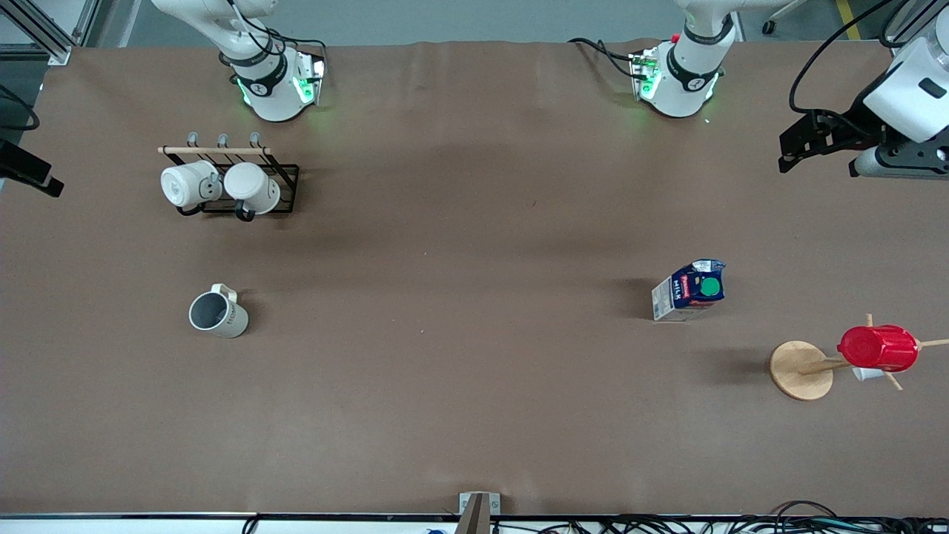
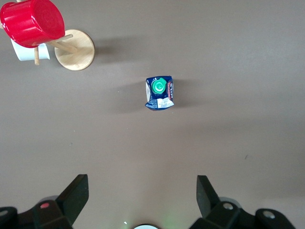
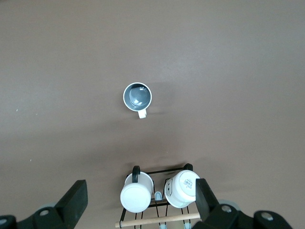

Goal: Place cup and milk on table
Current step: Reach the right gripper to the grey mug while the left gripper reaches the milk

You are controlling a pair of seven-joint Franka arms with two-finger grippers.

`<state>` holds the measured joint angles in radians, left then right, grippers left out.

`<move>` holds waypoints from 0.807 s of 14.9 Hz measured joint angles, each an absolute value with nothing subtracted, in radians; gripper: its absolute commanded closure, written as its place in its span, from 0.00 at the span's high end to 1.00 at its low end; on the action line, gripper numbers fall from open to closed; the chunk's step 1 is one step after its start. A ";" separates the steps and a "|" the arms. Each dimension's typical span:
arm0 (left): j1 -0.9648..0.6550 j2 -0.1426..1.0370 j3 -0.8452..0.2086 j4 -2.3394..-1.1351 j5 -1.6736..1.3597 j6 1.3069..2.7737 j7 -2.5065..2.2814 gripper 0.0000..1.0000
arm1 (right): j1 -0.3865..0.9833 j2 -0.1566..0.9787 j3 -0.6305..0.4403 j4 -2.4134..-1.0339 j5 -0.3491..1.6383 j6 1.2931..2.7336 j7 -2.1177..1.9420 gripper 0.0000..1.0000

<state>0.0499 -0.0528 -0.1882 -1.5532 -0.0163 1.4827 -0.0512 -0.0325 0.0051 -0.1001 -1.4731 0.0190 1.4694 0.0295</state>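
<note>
The cup [image 1: 217,313] stands upright on the brown table [image 1: 474,386] toward the right arm's end; the right wrist view shows it from above [image 3: 137,97] with its dark grey inside. The milk [image 1: 689,291] stands upright on the table toward the left arm's end, green cap up, and also shows in the left wrist view [image 2: 159,93]. My left gripper [image 2: 143,191] is open and empty, high over the table between its base and the milk; it shows at the edge of the front view [image 1: 797,148]. My right gripper [image 3: 141,186] is open and empty, high over the mug rack.
A black wire rack [image 1: 285,172] with two white mugs [image 1: 189,185] stands near the right arm's base [image 1: 270,89]. A wooden cup tree [image 1: 801,369] holding a red ribbed cup [image 1: 878,348] stands nearer the front camera than the milk.
</note>
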 measured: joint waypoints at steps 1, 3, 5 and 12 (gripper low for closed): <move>0.051 -0.053 -0.188 -1.553 -0.014 1.483 -0.051 1.00 | -0.033 0.005 -0.100 -1.473 0.019 1.467 0.029 1.00; 0.052 -0.052 -0.188 -1.553 -0.011 1.483 -0.051 1.00 | -0.033 0.005 -0.100 -1.473 0.019 1.459 0.029 1.00; 0.052 -0.041 -0.187 -1.554 -0.002 1.485 -0.050 1.00 | -0.033 0.005 -0.100 -1.473 0.019 1.457 0.029 1.00; 0.066 0.030 -0.185 -1.752 0.000 1.797 -0.070 1.00 | -0.033 0.021 -0.098 -1.552 0.019 1.525 0.003 1.00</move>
